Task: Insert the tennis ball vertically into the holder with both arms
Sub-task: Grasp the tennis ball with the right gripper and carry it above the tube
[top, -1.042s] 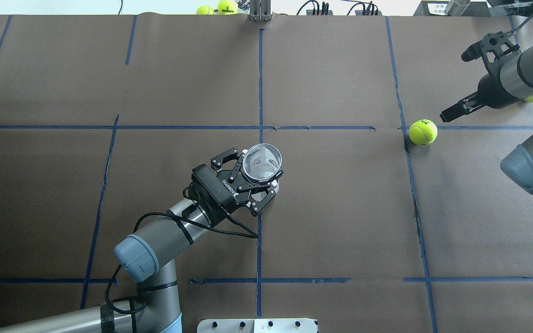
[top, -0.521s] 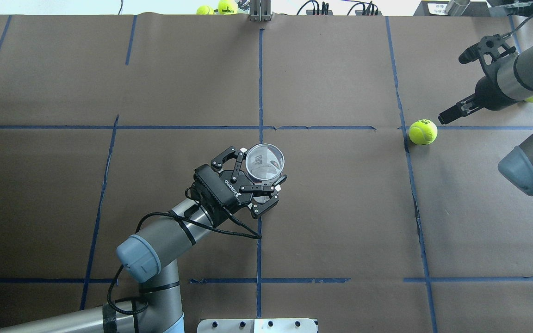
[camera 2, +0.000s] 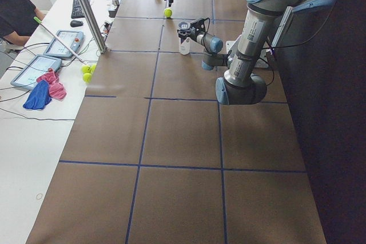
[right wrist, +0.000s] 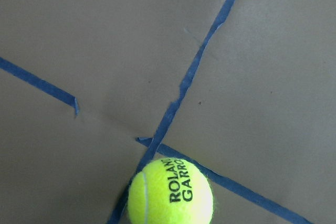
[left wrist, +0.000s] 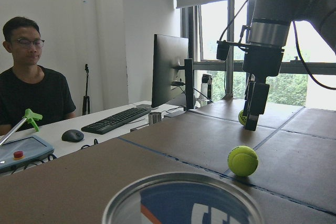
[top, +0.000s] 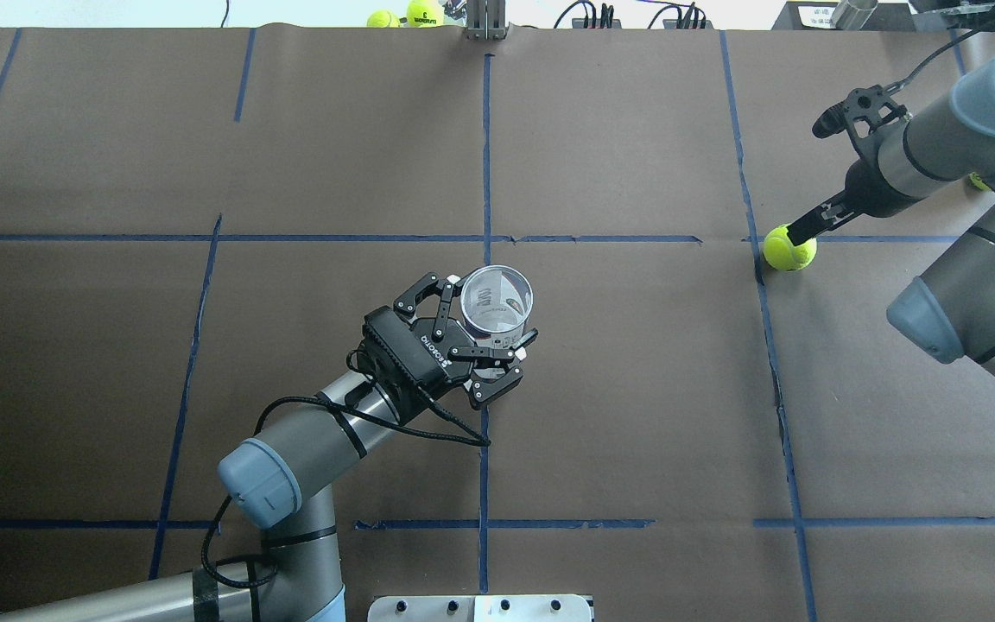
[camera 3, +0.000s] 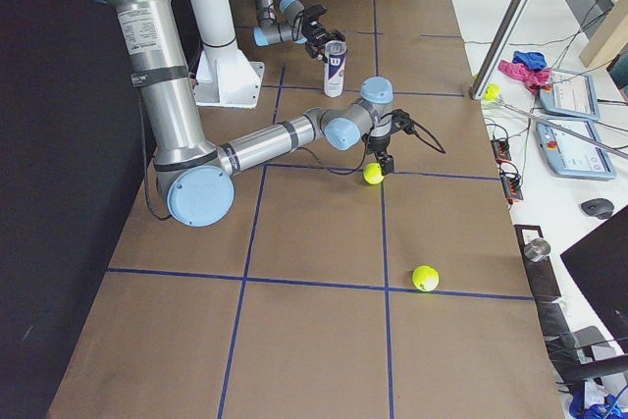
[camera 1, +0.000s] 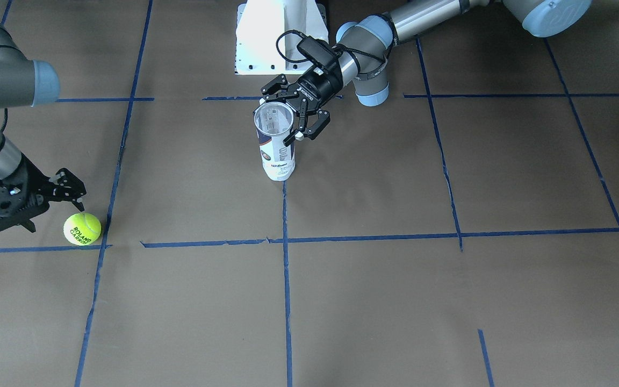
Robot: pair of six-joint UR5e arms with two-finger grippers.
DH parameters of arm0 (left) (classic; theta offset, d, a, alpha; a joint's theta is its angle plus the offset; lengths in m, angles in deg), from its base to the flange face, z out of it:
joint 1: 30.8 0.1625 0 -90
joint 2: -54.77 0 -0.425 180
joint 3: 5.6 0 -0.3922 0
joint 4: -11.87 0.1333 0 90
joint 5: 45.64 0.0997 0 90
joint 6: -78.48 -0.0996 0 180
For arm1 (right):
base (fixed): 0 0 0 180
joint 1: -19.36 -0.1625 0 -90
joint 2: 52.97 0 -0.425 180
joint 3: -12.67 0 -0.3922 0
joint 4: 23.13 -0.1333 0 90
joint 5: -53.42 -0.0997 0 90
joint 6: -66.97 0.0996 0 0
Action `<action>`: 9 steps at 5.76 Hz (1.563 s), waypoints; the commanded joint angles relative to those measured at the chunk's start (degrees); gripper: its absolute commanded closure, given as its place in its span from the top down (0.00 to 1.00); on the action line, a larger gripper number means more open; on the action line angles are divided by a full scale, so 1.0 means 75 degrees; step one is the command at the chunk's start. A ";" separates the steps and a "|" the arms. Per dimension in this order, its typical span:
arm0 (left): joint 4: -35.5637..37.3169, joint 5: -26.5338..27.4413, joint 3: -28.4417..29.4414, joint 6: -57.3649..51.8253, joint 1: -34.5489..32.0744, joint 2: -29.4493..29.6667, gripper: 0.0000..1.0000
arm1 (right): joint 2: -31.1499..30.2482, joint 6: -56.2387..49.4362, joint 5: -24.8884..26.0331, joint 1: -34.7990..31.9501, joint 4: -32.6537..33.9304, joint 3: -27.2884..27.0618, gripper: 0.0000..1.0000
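The tennis ball [top: 789,248] lies on the brown table at the right, on a blue tape crossing; its "ROLAND GARROS" lettering shows in the right wrist view [right wrist: 170,192] and the front view [camera 1: 82,228]. My right gripper [top: 808,181] is open and hangs just above the ball, one finger [top: 808,229] overlapping the ball's edge in the overhead view. The holder [camera 1: 276,145] stands upright at the table's middle, mouth up [top: 497,301]. My left gripper [top: 476,333] is open around the holder near its rim.
A second ball [camera 3: 424,278] lies farther toward the right end. More balls [top: 411,13] sit past the far edge. The white pedestal base [camera 1: 280,37] stands at the robot's side. An operator [left wrist: 31,93] sits at the side desk.
My right arm has swung in over the tennis ball and its open gripper has come down over it. The left gripper and the holder have shifted slightly.
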 commanded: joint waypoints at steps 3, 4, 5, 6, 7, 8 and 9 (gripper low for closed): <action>-0.0006 0.0000 -0.0008 0.0028 0.0000 0.0043 0.97 | 0.0406 -0.0029 0.0049 0.0449 -0.1017 0.1610 1.00; 0.0006 0.0000 -0.0008 0.0028 0.0000 0.0043 0.97 | 0.0430 0.0006 0.0002 0.0403 -0.1138 0.1556 0.51; 0.0006 0.0000 -0.0008 0.0016 0.0000 0.0043 0.97 | 0.0476 -0.0017 -0.0079 0.0275 -0.1139 0.1532 0.04; 0.0006 0.0000 -0.0008 0.0028 0.0000 0.0043 0.97 | 0.0442 -0.0017 -0.0382 0.0065 -0.1104 0.1114 0.00; 0.0006 0.0000 -0.0008 0.0028 0.0000 0.0020 0.97 | 0.0453 0.0238 -0.0744 -0.0134 -0.0686 0.0240 0.00; 0.0006 0.0000 -0.0008 0.0028 0.0011 0.0031 0.97 | 0.0848 0.1819 -0.0771 0.0177 0.0327 -0.1022 0.00; 0.0006 0.0000 0.0004 0.0028 0.0012 0.0020 0.97 | 0.1490 0.3389 -0.0725 0.0899 0.1149 -0.1951 0.00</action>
